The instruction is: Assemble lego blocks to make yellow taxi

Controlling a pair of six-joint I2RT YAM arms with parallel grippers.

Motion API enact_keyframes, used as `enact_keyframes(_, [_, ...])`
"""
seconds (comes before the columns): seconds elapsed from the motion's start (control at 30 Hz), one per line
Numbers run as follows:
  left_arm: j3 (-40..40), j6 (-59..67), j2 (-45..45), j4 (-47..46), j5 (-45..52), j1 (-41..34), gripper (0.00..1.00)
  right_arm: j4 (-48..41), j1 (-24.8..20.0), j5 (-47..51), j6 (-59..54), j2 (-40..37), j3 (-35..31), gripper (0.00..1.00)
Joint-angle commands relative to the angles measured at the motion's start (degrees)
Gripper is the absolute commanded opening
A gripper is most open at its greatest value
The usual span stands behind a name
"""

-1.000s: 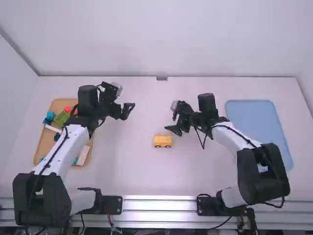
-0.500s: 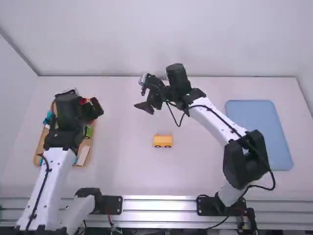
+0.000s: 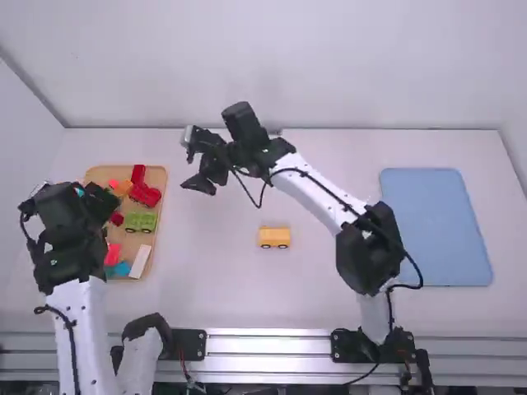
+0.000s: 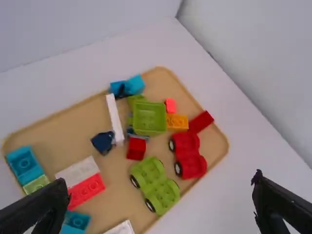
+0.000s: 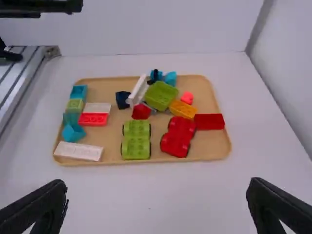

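Note:
My left gripper (image 3: 105, 201) is over the wooden tray (image 3: 156, 216); in its wrist view the left gripper (image 4: 161, 202) stands open above the blocks. My right gripper (image 3: 200, 186) hangs to the right of the tray, and in its wrist view the right gripper (image 5: 156, 200) is open and holds nothing. A yellow-orange wheeled block (image 3: 274, 237) sits alone mid-table. Among the tray's blocks are an orange brick (image 4: 177, 122), a green wheeled base (image 4: 155, 185), a red wheeled base (image 4: 188, 155) and a green hollow block (image 5: 161, 95).
White bricks (image 5: 78, 151), red and blue pieces share the tray. A blue flat tray (image 3: 436, 222) lies at the table's right side. White walls rise behind and left of the table. The right arm stretches across the middle toward the left.
My left gripper has swung left over the tray. The right gripper has moved left and away from the yellow-orange block, toward the tray. The yellow-orange block has stayed put.

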Motion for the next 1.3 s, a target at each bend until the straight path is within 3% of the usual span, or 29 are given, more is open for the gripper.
enact_keyframes(0.0, [4.3,1.6,2.2,-0.7,4.1,3.2,0.99,-0.3,0.4,-0.1,-0.5,0.7,2.6,0.98])
enact_keyframes(0.13, [12.2,3.7,9.9,-4.1,5.4,5.0,0.99,0.2,0.7,0.3,-1.1,0.7,2.5,0.98])
enact_keyframes(0.4, [40.6,12.5,36.9,-20.8,11.1,3.0,1.0,0.3,0.7,1.6,-0.9,0.7,2.6,0.98])
enact_keyframes(0.53, [50.0,15.9,46.2,-25.4,11.5,2.9,1.0,0.4,0.3,1.8,-0.9,0.7,2.6,0.98])
enact_keyframes(0.57, [55.8,19.1,51.8,-27.5,13.3,2.4,0.98,0.4,0.3,3.0,-0.9,0.7,2.6,0.99])
enact_keyframes(0.8, [72.6,30.5,68.7,-34.2,15.2,0.0,0.92,1.8,0.3,5.6,2.3,0.7,2.6,0.99])
enact_keyframes(1.03, [76.1,47.6,78.8,-35.6,9.9,-4.4,0.75,1.5,0.3,5.6,3.4,0.7,2.6,0.98])
enact_keyframes(1.07, [75.5,50.7,79.8,-35.1,7.5,-5.2,0.78,1.4,0.3,5.6,3.4,0.7,2.6,0.98])
enact_keyframes(1.1, [74.8,54.1,80.8,-34.1,4.9,-6.1,0.96,1.2,0.3,5.7,3.6,0.7,2.6,0.98])
enact_keyframes(1.13, [74.4,56.4,81.3,-33.6,3.8,-6.5,0.99,1.2,0.2,5.6,3.6,0.7,2.6,0.98])
enact_keyframes(1.27, [71.0,67.0,82.4,-29.9,-2.6,-8.2,0.99,0.7,-0.2,5.6,3.6,0.7,2.6,0.98])
